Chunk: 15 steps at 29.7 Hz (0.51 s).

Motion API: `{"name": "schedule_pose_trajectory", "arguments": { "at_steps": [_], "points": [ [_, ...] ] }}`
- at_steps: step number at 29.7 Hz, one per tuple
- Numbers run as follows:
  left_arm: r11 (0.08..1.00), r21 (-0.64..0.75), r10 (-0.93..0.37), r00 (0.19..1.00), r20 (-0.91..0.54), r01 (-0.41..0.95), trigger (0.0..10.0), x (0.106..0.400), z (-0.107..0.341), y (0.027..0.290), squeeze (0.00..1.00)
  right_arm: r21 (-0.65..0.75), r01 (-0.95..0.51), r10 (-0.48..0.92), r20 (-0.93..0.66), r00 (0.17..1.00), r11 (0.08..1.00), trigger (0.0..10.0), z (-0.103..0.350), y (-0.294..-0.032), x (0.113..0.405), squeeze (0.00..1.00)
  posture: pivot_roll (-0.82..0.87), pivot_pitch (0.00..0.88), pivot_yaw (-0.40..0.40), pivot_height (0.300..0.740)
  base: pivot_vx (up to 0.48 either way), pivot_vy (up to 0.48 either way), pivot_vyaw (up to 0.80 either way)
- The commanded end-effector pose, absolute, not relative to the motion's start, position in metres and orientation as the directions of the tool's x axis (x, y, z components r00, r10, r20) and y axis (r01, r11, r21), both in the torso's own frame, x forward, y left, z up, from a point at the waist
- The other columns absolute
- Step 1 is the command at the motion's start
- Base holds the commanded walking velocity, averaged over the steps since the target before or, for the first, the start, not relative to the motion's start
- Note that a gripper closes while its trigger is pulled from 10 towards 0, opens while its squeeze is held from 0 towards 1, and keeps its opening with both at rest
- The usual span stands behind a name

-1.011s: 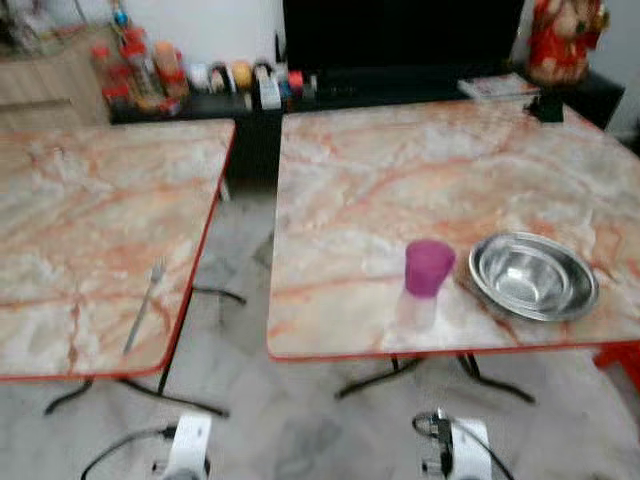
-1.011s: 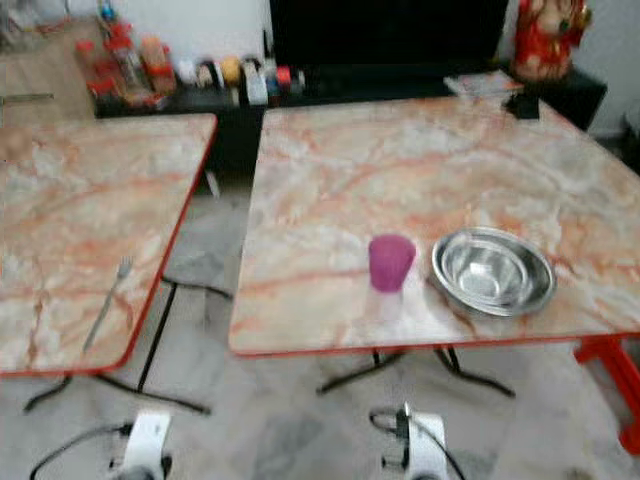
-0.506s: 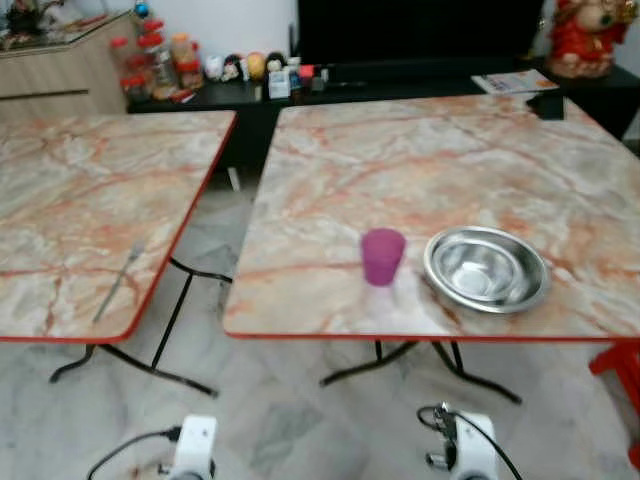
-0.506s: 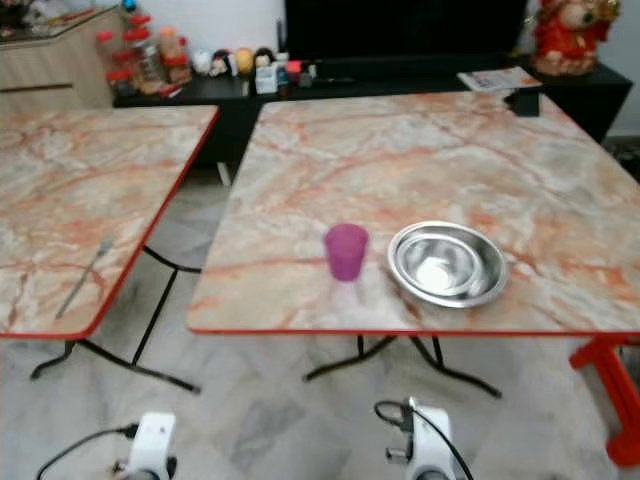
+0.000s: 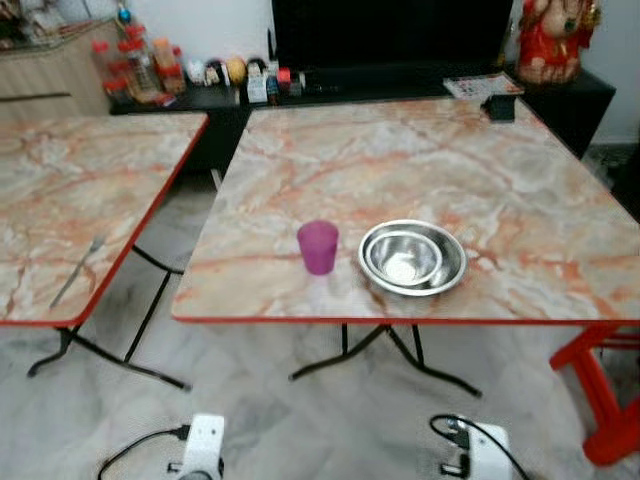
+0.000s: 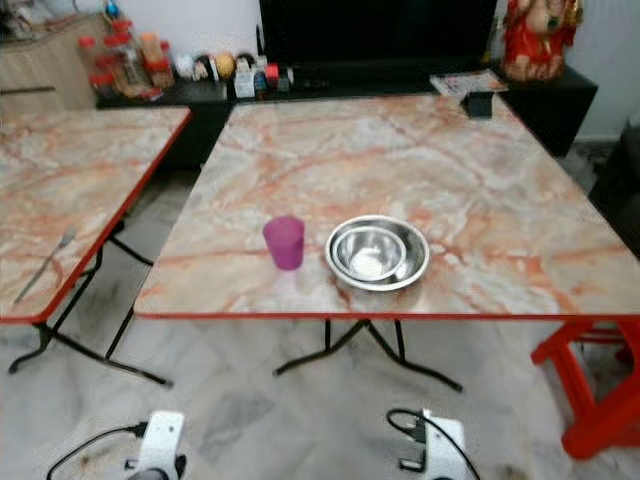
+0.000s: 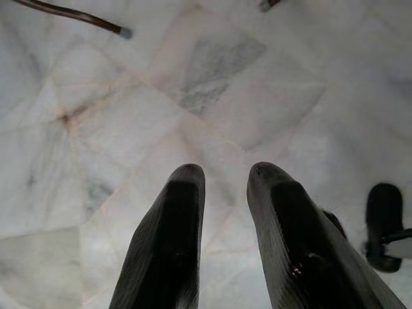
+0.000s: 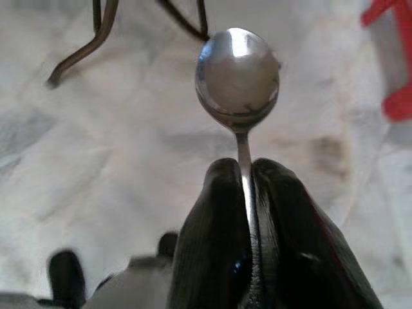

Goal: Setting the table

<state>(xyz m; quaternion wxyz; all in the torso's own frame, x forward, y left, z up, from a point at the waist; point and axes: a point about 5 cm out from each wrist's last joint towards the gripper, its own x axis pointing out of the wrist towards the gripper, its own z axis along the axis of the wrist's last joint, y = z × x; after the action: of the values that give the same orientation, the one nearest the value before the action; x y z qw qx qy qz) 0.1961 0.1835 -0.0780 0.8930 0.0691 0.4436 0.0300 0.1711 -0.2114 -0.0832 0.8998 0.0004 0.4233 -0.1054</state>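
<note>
While the right tool [image 8: 243, 172] hangs low over the floor, its fingers clench a shiny steel spoon [image 8: 238, 72] by the handle, bowl jutting past the tips; the left tool [image 7: 222, 177] hangs slightly parted, grasping nothing.

A purple cup [image 6: 285, 242] stood just beside a steel bowl [image 6: 378, 252] near the front edge of a marble table [image 6: 420, 160]. A fork [image 6: 40, 267] lay on the left table [image 6: 70, 170].
</note>
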Motion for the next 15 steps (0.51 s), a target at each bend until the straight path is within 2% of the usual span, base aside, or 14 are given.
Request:
{"name": "schedule_pose_trajectory", "arguments": {
  "at_steps": [1,5,15],
  "points": [
    [0.986,0.168,0.132,0.593,-0.794,0.006,10.0,0.1924,-0.0791,0.1906,0.0,-0.069,0.177,-0.166,-0.765,0.622,0.982,10.0,-0.0842,-0.2021,0.1728,0.0,-0.05,0.0,0.039,0.74,0.0,-0.315,0.0],
    [0.985,0.17,0.132,0.593,-0.794,0.008,10.0,0.1922,-0.0792,0.1908,0.0,-0.071,0.174,-0.166,-0.764,0.623,0.982,10.0,-0.084,-0.2019,0.1733,0.0,-0.05,0.0,0.042,0.74,0.0,-0.313,0.0],
    [0.986,0.167,0.126,0.59,-0.798,0.015,10.0,0.1904,-0.0801,0.1908,0.0,-0.071,0.178,-0.17,-0.75,0.64,0.982,10.0,-0.0823,-0.2013,0.1759,0.0,-0.06,0.0,0.049,0.74,0.0,0.0,0.0]
  ]
}}
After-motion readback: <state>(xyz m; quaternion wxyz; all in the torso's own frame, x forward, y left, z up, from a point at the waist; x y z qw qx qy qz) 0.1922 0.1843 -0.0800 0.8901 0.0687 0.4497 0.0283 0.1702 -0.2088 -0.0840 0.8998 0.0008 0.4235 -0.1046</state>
